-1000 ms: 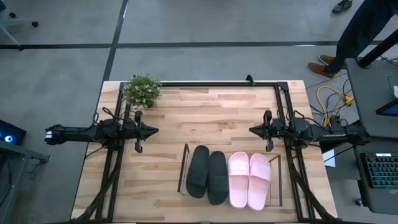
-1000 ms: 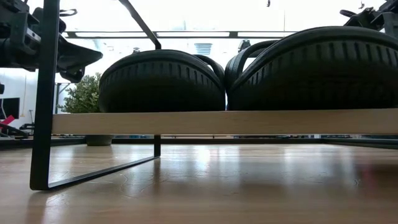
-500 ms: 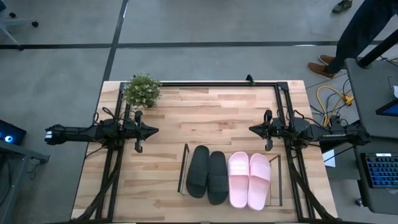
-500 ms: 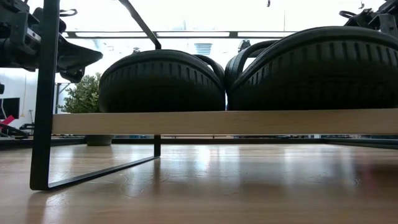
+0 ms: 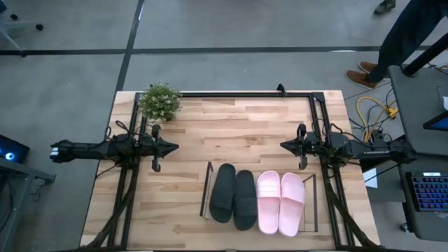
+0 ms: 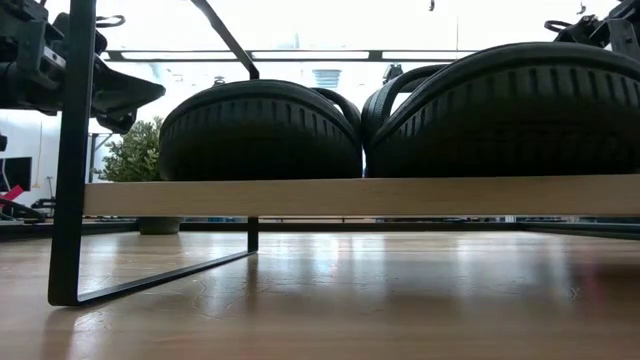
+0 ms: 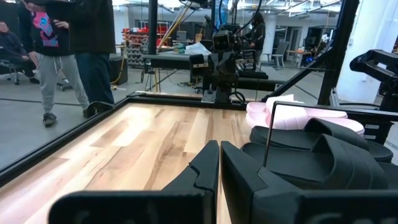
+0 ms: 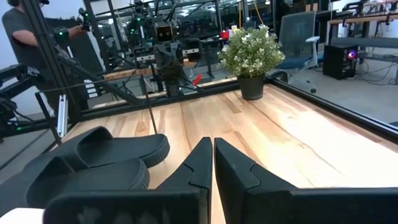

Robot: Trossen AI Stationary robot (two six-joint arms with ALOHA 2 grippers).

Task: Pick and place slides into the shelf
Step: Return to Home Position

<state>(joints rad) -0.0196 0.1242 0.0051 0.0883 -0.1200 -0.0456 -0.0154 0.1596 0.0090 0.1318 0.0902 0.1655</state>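
Observation:
Two matte black slides (image 5: 234, 195) and two pale pink slides (image 5: 281, 201) lie side by side, soles down, on the low light-wood shelf (image 6: 350, 197) near the table's near edge; its dark metal uprights (image 5: 206, 189) stand at both ends. In the low view the black slides (image 6: 262, 130) sit on the board. My left gripper (image 5: 173, 147) is shut and hovers over the table's left side, away from the shelf. My right gripper (image 5: 283, 145) is shut and hovers over the right side, beyond the far edge of the shelf. In the wrist views each gripper (image 7: 219, 149) (image 8: 213, 144) shows shut fingers touching nothing.
A small potted plant (image 5: 160, 101) stands at the table's far left corner. A dark frame rail (image 5: 245, 94) runs along the far edge. Bare wood (image 5: 231, 133) lies between the two grippers. A person's legs (image 7: 68, 68) stand in the room beyond the table.

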